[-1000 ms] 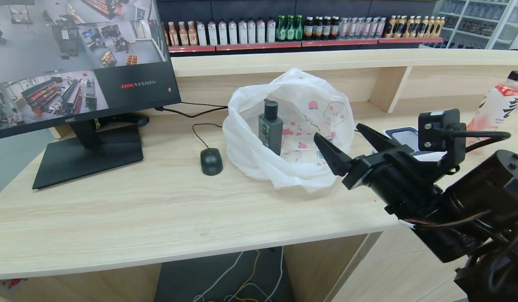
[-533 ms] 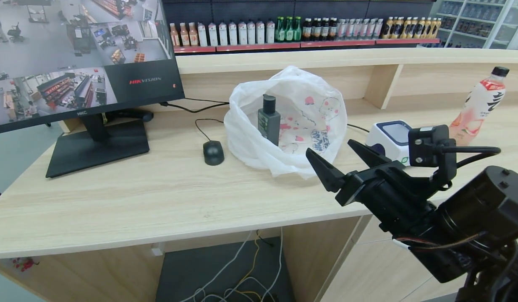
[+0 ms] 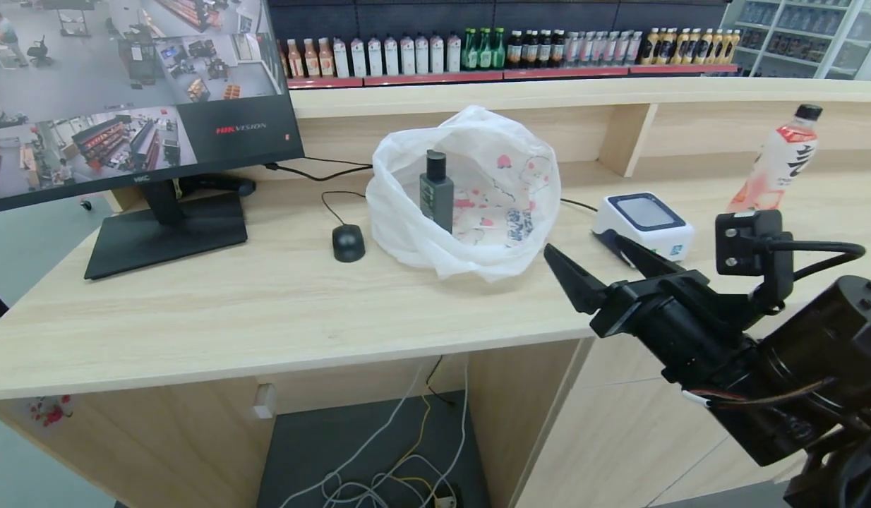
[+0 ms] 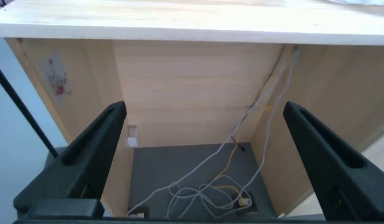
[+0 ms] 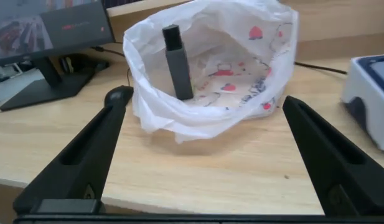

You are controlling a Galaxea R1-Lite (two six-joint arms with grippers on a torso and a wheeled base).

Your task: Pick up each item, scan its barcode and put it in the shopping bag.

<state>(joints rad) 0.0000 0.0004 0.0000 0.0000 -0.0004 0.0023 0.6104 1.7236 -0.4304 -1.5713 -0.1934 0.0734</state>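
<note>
My right gripper [image 3: 584, 245] hangs empty, jaws spread, near the shopping bag [image 3: 414, 240], dark bottle [image 3: 435, 190] standing inside. Pink drink bottle [image 3: 778, 159] stands upright on the counter [image 3: 231, 310] beyond the scanner [image 3: 644, 220]: likely heavy, smooth, slightly yielding; grip mid-body, I judge. Left gripper [image 4: 204, 107] likewise spread, empty
</note>
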